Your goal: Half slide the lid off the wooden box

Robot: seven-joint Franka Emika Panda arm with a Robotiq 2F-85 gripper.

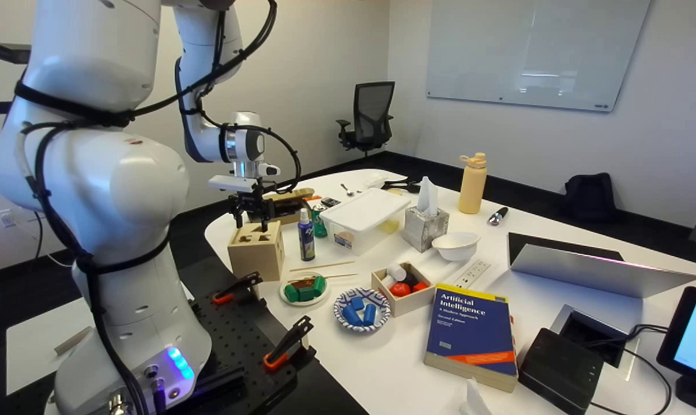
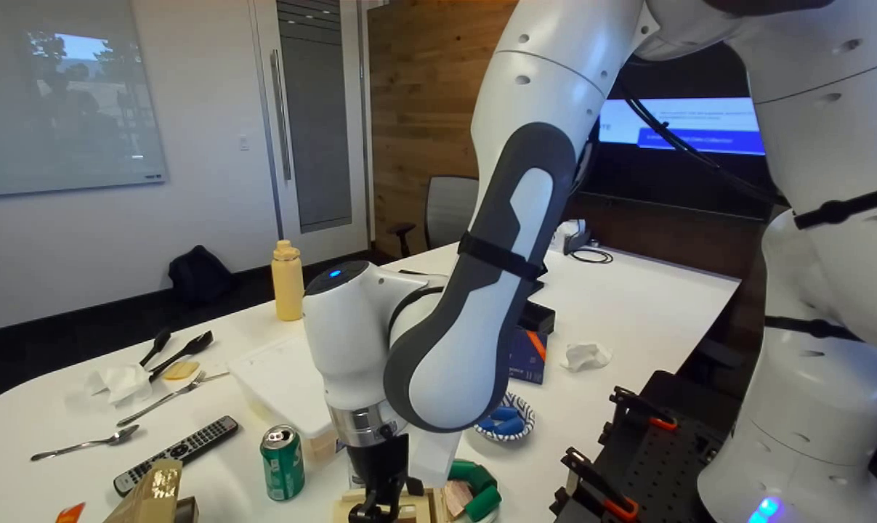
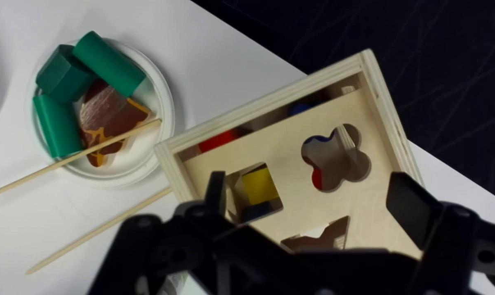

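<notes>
The light-tan wooden box stands upright near the table edge by the robot; part of it shows at the bottom of an exterior view. Its thin wooden lid lies inside the raised rim in the wrist view and has cut-out shapes. A narrow gap runs between the lid and one rim wall, with red and blue pieces visible inside. My gripper is open over the lid, fingers wide apart with nothing between them; it also shows just above the box top in an exterior view. The lid's near end is hidden behind the gripper.
A plate with green blocks sits beside the box, with thin wooden sticks near it. A spray bottle, a green can and a white-lidded plastic container stand close by. Black clamps hold the base at the table edge.
</notes>
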